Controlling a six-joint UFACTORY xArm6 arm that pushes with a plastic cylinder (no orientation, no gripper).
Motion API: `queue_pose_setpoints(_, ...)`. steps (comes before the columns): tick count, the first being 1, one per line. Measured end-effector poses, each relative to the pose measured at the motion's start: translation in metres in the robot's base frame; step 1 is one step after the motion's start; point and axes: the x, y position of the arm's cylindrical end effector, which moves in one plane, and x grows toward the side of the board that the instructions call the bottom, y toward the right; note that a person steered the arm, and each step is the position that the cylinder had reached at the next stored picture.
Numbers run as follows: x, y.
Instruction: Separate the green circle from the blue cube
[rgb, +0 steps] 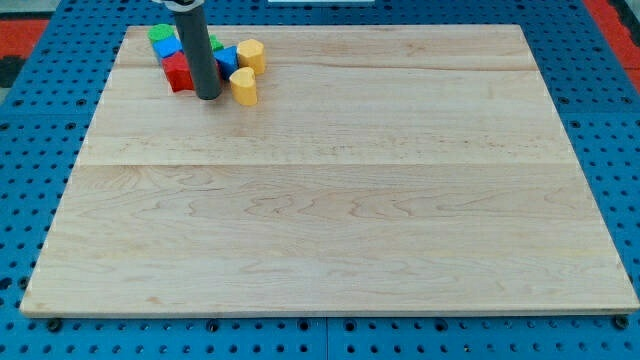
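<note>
The blocks are bunched at the board's top left. A green block (160, 34) lies at the far left, touching a blue block (166, 47) just below it. A second green block (216, 43) peeks out to the right of my rod and touches a blue triangle block (228, 60). I cannot tell which green block is the circle. My tip (208, 97) rests on the board at the cluster's lower edge, between a red block (179, 73) on its left and a yellow block (243, 87) on its right. The rod hides the cluster's middle.
A yellow hexagon block (251, 54) sits at the cluster's right, against the blue triangle block. The wooden board (340, 210) lies on a blue perforated table (20, 150). The board's top edge runs close behind the blocks.
</note>
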Motion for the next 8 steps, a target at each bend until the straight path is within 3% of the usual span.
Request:
queue_pose_setpoints(2,0.005,0.031)
queue_pose_setpoints(3,0.057,0.015)
queue_pose_setpoints(4,0.023,-0.114)
queue_pose_setpoints(5,-0.040,-0.158)
queue_pose_setpoints(6,-0.094,-0.132)
queue_pose_setpoints(8,-0.104,-0.029)
